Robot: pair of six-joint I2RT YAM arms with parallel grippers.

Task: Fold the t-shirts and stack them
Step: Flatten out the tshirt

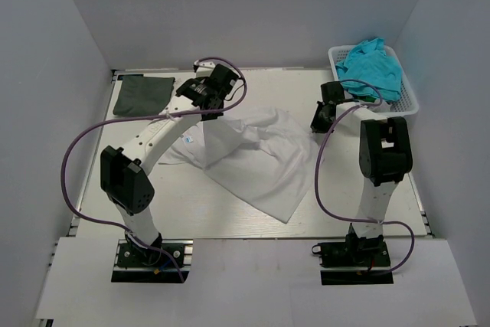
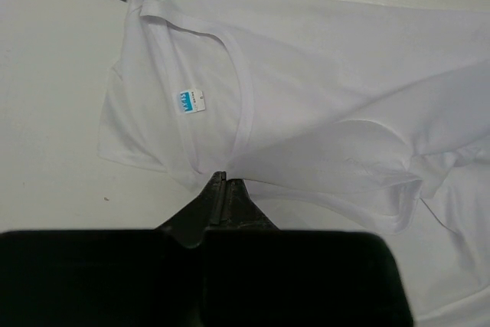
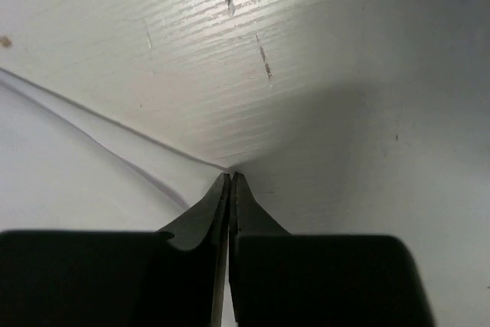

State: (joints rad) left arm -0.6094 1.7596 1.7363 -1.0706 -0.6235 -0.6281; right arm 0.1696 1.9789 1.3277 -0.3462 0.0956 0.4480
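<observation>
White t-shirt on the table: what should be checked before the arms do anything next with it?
1. Left gripper pinching the white t-shirt near its collar: ok.
2. Right gripper closed on the shirt's opposite edge: looks ok.
3. Shirt lying flat: not ok, it is creased and folded over itself.
4. Dark grey-green t-shirt out of the way, far left: ok.
5. Teal t-shirts inside the basket: ok.

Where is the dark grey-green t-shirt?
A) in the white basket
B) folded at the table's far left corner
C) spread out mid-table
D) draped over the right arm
B: the dark grey-green t-shirt lies folded at the far left corner of the table, apart from the white t-shirt and the basket.
</observation>
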